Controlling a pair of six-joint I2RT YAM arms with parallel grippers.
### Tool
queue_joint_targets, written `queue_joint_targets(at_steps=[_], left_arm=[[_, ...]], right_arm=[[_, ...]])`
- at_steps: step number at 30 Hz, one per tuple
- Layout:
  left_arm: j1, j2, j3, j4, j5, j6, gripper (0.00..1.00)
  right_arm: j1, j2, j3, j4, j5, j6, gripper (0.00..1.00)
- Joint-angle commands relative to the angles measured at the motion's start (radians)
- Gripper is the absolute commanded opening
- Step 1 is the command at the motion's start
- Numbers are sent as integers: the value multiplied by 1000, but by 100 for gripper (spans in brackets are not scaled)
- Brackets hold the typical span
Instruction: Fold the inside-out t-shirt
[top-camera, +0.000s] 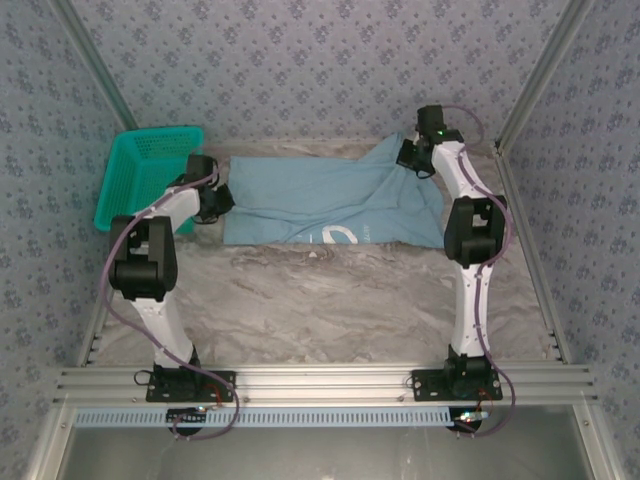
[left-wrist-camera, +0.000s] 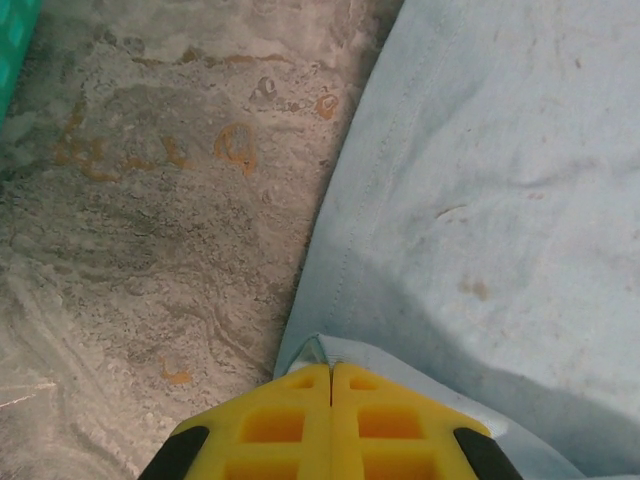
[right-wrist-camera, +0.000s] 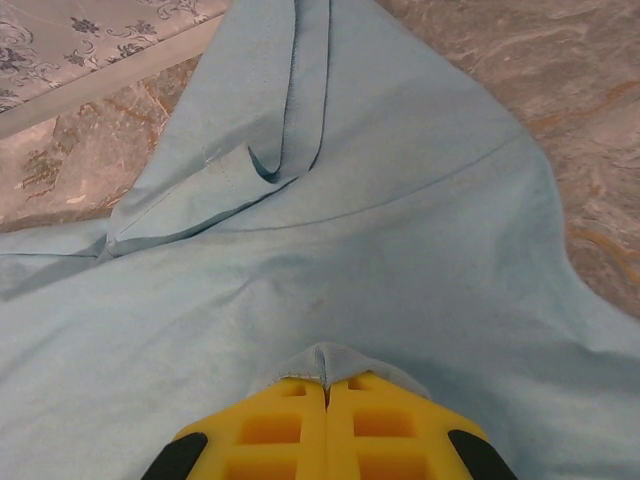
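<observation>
Far left in the overhead view, against the patterned wall: a teal plastic mesh basket (top-camera: 148, 172) at the back-left corner of the grey marble-patterned counter (top-camera: 320, 300). Just right of the basket, the left gripper (top-camera: 214, 200), down at the left edge of the light blue short-sleeved cotton t-shirt (top-camera: 320, 195).

From the left wrist camera: yellow fingers (left-wrist-camera: 295, 395) pressed fully together, no gap between them, tips clamped on a small raised fold of the shirt's edge. Bare counter to the left of that fold, a sliver of the teal basket in the top-left corner. To the right, the shirt spreading away, its stitched edge running up the frame.

Across the middle of the overhead view: t-shirt spread wide and mostly flat on the far half of the counter, more wrinkled toward the right. Close to its near edge, a small white curved print (top-camera: 340, 236).

At right, the right gripper (top-camera: 412, 155) at the shirt's far-right corner, cloth drawn up toward it in a peak.

From the right wrist camera: yellow fingers again closed tight, a small pinch of blue fabric caught at the tips. Beyond the tips, a folded sleeve (right-wrist-camera: 270, 150) with visible seams lying toward the upper left. Counter showing past the cloth at the upper left and upper right.
</observation>
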Motion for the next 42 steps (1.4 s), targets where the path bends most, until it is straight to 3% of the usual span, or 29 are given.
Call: queue_joint_targets(at_steps=[1,4,7,11,13,16,20,25,32,42], left_arm=[[9,19,44,-7,-10,8,7],[9,22,59,-14,-6,6,26],[9,5,72,-20,-4,2,38],[7,-42,61,-10,0,-6,49],[2,-82,34,9,14,-17,52],[-28,-164,-67,71,51,-45,54],[-100,-229,-218,160,91,-73,54],[-126,-157,-242,168,135,-51,54],[-121,-80,-265,143,110,-20,54],[-119,-164,-499,86,62,16,53]], right_arm=[[1,51,54,23,-28,-25,9],[0,69,108,-27,-24,-44,21],[-1,42,115,-67,0,-64,31],[-1,-53,29,-86,10,-80,34],[4,-158,-119,-54,12,-83,34],[14,-325,-424,67,-45,-52,35],[11,-449,-668,147,-82,-10,36],[-9,-376,-679,105,-85,-26,33],[-59,-324,-737,64,-50,10,28],[-126,-357,-856,-21,94,-13,27]])
